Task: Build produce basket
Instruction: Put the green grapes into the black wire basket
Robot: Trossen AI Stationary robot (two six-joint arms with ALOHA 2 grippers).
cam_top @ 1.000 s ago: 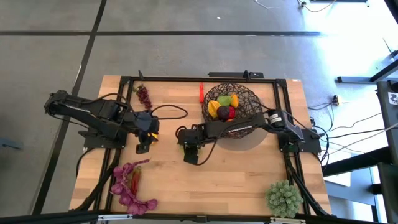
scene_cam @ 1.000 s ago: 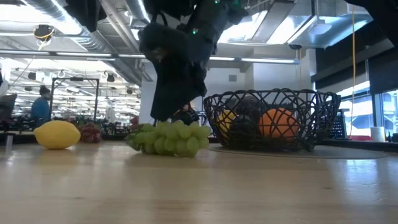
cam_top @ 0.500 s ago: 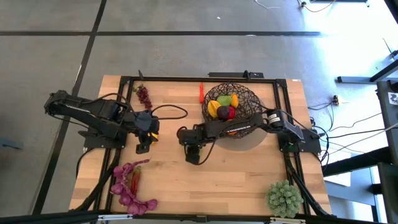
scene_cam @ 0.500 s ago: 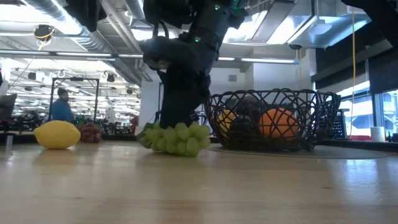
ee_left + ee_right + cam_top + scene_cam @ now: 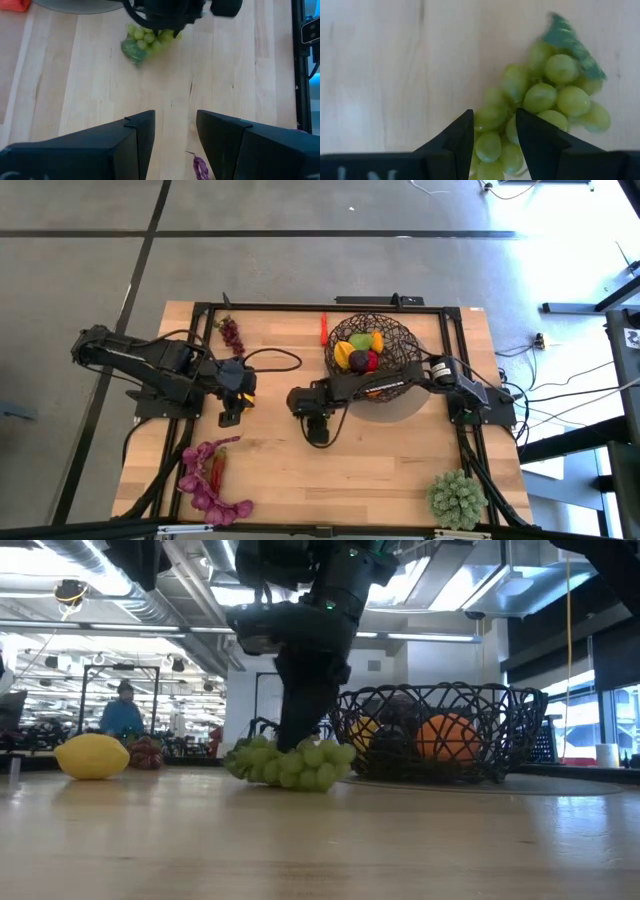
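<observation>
Pale wooden tabletop [image 5: 380,470] w/ black frame, grey floor beyond; a person is seen far off in the room behind, low view.

Landmark: round dark brown open-weave wire basket [image 5: 398,330], at the far side of the table, already loaded w/ orange, yellow, red and dark fruit.

Step in hand, as judged: pickup of the bunch of pale green grapes [image 5: 540,97]. The right gripper [image 5: 492,131] is coming down over the bunch, on the near-left side of the basket, just beside it. Its jaws are seen still parted over grapes at the bunch's edge; most of the bunch lies beyond the fingers, resting on the wood [image 5: 290,762]. No grip yet, so a firm hold can't be confirmed.

Left gripper [image 5: 174,131] waits well to the left of the basket, jaws parted, nothing between them. A yellow lemon [image 5: 92,756] lies farther left of the basket in the low view, and a small purple grape bunch [image 5: 231,334] near the table's far left edge.

Next move, as judged: bunch to be lifted clear of the wood, carried up over the basket rim and let go inside. Care needed w/ loose grapes slipping from the fingers, and w/ rim clearance.
</observation>
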